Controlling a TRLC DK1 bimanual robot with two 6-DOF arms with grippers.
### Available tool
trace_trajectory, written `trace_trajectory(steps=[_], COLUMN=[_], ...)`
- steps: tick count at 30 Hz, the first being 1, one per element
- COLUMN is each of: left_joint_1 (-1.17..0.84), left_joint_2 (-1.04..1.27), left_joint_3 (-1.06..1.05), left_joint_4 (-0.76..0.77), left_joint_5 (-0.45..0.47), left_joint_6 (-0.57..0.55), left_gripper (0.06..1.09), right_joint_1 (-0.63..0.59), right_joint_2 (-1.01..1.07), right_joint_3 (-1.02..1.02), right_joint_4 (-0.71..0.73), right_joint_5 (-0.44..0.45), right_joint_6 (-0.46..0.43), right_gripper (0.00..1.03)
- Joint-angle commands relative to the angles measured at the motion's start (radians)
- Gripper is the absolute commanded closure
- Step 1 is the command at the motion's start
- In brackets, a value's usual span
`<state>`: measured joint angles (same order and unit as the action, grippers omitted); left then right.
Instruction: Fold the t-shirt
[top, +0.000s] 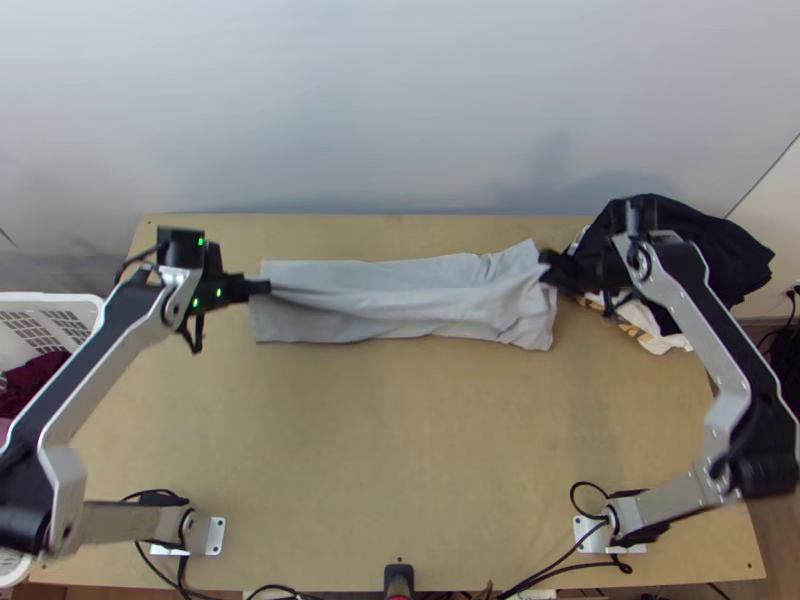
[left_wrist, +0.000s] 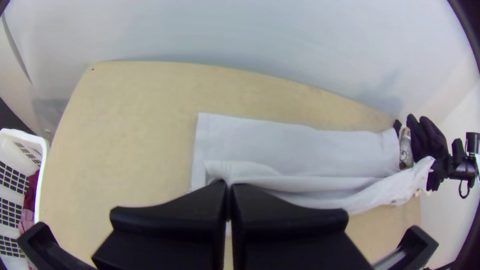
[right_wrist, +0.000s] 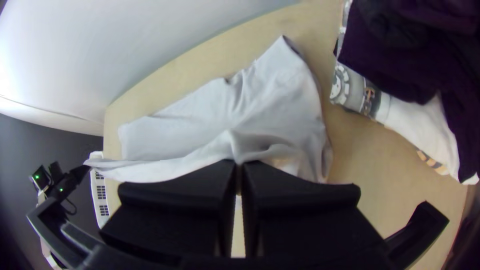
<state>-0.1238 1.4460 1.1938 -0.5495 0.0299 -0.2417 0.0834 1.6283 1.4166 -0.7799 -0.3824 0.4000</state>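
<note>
Wall: from my remote seat I see pale grey (top: 400, 110) behind the far edge.
Desk: light wood (top: 380, 450), a small hole near one far corner.
Floor: brown (top: 780, 535) at my right.
Light: soft, blurred shadows on the wall.

It looks like a robotics lab: two arms (top: 728, 385) mounted on a wooden table (top: 400, 450), cables (top: 571, 495) trailing.
</note>
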Motion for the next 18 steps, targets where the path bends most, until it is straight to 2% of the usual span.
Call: trace_trajectory(steps=[1, 9, 18], left_joint_1=[0.042, 0.073, 0.073], left_joint_2=[0.232, 0.430, 0.559], left_joint_3=[0.228, 0.412, 0.428], left_joint_4=[0.013, 0.011, 0.042], left_joint_5=[-0.001, -0.007, -0.010], left_joint_6=[0.015, 0.018, 0.016], left_gripper=[1.04, 1.04, 1.04], right_joint_1=[-0.008, -0.008, -0.014], right_joint_2=[0.208, 0.400, 0.545], right_joint_3=[0.225, 0.416, 0.469], right_joint_4=[0.005, 0.004, 0.004], right_joint_5=[0.005, 0.008, 0.008], right_joint_6=[0.033, 0.065, 0.083], right_gripper=[1.00, 1.00, 1.00])
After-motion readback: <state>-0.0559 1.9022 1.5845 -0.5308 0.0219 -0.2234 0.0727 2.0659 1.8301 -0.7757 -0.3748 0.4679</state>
